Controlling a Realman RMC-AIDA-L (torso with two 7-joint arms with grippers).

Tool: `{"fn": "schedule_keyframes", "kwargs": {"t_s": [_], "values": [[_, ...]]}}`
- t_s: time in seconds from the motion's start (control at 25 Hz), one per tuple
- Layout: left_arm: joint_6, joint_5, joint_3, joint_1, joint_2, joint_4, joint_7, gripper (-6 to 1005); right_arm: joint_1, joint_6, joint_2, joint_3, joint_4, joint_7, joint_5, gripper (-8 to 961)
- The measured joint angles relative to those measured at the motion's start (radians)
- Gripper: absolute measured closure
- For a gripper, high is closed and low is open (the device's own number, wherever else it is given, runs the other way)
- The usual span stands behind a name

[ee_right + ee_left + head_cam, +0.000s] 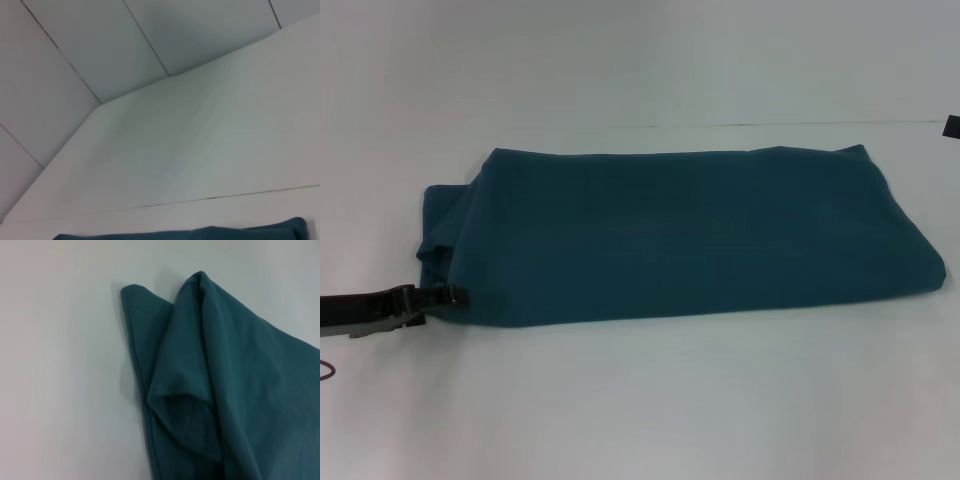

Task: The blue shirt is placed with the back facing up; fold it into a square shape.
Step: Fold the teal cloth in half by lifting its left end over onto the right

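Fingers of the left gripper sit at the near-left corner of the blue shirt; whether they pinch cloth cannot be told. Shirt lies mid-surface as a long folded band (sleeve layers bunched at the left end). Judged stage: crosswise fold pending, requiring that end carried over the right. Right gripper unseen.

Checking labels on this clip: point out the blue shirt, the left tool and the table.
blue shirt (680,235): head view, middle of the folded top layer.
left tool (445,296): head view, dark tip at the shirt's near-left corner.
table (650,400): head view, bare white surface nearer than the shirt.
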Motion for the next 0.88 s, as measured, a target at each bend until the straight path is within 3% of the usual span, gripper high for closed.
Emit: {"fn": "schedule_keyframes", "kwargs": {"t_s": [0.88], "values": [[-0.002, 0.006, 0.036, -0.035, 0.003, 0.000, -0.025, 124, 0.000, 0.003, -0.003, 0.000, -0.002, 0.010, -0.001, 112]]}}
